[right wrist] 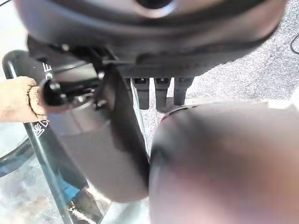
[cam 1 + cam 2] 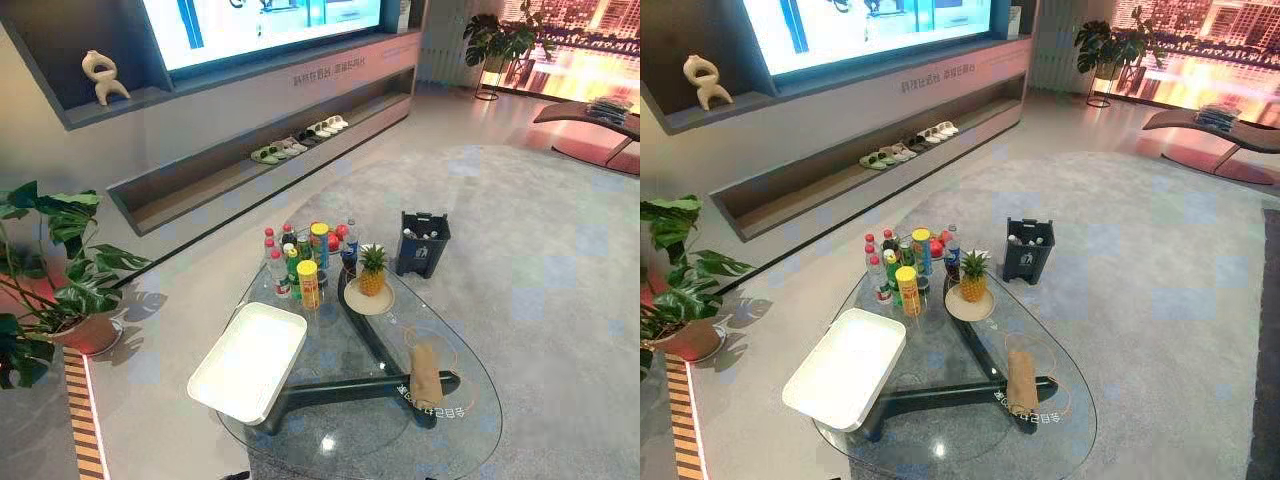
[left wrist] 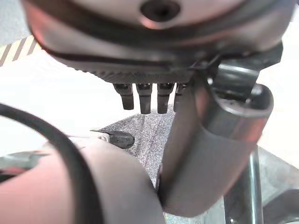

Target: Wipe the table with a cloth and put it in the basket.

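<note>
- The cloth (image 2: 426, 372) is a tan folded strip lying flat on the glass bench (image 2: 340, 440), around 4 o'clock from the bench's middle, with nothing on it
- Left robot hand (image 3: 145, 100) hangs with its fingers straight and nothing in it. Right robot hand (image 1: 161, 95) is the same deal, loose and empty, and its wrist view catches the cloth just off to the side
- White basket (image 2: 250, 360) sits at 9 o'clock, well apart from the cloth. Bottles (image 2: 305, 260) crowd 12 o'clock, with a pineapple (image 2: 372, 268) on a plate (image 2: 350, 298) just beside them
- My guess: the cloth is light and floppy and slides easily on glass, so press it flat to wipe
- To lift it, I'd pinch mid-length across the narrow way so both ends droop evenly
- Wiping doesn't look started yet. Keep strokes clear of the bottles, they'd probably tip
</note>
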